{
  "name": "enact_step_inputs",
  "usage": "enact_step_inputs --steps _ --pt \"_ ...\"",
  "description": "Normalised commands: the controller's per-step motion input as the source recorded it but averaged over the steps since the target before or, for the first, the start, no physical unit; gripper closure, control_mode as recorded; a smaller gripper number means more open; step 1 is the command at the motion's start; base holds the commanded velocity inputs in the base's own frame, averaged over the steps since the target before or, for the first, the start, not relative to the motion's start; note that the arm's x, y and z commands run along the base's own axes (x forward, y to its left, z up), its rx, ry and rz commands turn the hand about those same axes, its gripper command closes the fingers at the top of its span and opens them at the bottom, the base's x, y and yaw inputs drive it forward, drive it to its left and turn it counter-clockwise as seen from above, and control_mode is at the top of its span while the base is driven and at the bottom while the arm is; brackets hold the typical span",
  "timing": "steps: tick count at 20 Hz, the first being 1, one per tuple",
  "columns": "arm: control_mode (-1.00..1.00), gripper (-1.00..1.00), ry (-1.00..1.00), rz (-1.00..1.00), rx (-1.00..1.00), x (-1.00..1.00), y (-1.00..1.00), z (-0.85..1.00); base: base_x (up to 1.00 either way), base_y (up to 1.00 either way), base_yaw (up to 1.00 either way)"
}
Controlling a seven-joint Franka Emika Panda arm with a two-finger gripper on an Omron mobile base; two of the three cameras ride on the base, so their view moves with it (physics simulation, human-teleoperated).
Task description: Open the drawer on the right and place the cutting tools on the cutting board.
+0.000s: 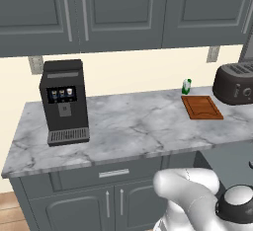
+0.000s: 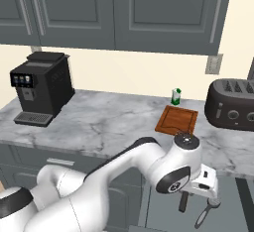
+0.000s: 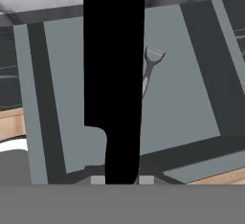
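The drawer [image 3: 182,98] stands open. The gripper [image 3: 122,180] is pinched on the knife [image 3: 115,74], lifted over the drawer, with the peeler [image 3: 149,70] left inside. Next, the knife must be carried to the board [image 2: 177,120] at twelve o'clock and released.

Slate-grey drawer [image 3: 182,94] pulled open below the cutting board [image 2: 177,119], pale forked peeler [image 3: 149,70] lying flat inside it, slim black knife [image 3: 115,74] lifted above the drawer, reddish-brown board bare
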Motion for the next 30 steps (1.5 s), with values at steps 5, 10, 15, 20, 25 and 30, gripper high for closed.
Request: enact_step_inputs --steps 5,10,15,20,25,30 --pt "-1.00 1.00 0.00 0.00 0.00 0.33 0.01 0.59 0.00 0.00 0.00" --pt "-1.00 1.00 0.00 0.00 0.00 0.60 0.16 0.31 0.00 0.00 0.00" --pt "-1.00 1.00 0.03 0.00 0.00 0.66 0.20 0.12 0.00 0.00 0.00" --pt "-1.00 1.00 0.01 0.00 0.00 0.41 0.18 0.01 0.00 0.00 0.00" --pt "-1.00 1.00 0.00 -0.01 0.00 0.36 0.08 0.00 0.00 0.00 0.00" --pt "-1.00 1.00 0.00 0.00 0.00 0.35 0.02 0.00 0.00 0.00 0.00"
